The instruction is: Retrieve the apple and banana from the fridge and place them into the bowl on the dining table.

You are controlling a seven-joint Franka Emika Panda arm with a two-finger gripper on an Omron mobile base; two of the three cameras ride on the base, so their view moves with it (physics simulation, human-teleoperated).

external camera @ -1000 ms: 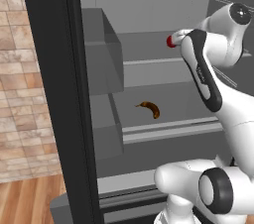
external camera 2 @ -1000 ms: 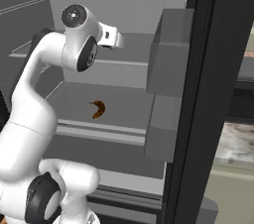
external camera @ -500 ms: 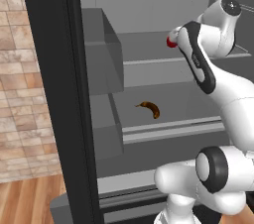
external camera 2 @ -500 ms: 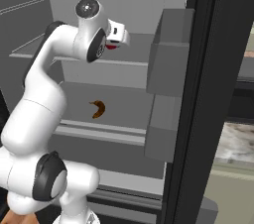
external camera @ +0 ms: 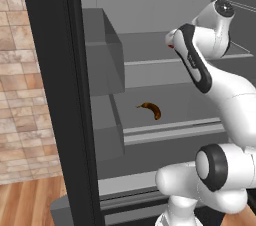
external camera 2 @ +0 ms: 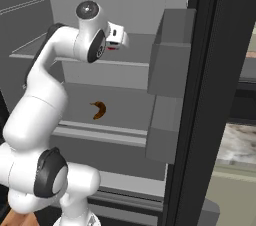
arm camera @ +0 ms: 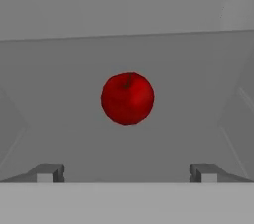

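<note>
fridge [external camera: 55,95] is open, pale grey shelves exposed. arm is raised to upper-shelf level with the hand pointed into the interior. gripper [arm camera: 127,172] is wide open and holds nothing; its two fingertips [arm camera: 49,172] stand far apart at the bottom of the hand view. apple [arm camera: 127,98] sits on the upper shelf, centred between the fingertips in that view but further back, clear of both, not touched. from the left base view only a sliver of red shows at the edge of the wrist; from the right base view a bit of red shows just under the hand. banana [external camera: 151,110] lies flat on the shelf below, near the middle, well apart from the gripper, and reads the same from the right base view [external camera 2: 98,109]. grey door bins [external camera 2: 170,55] hang on the open door beside the shelves.
</note>
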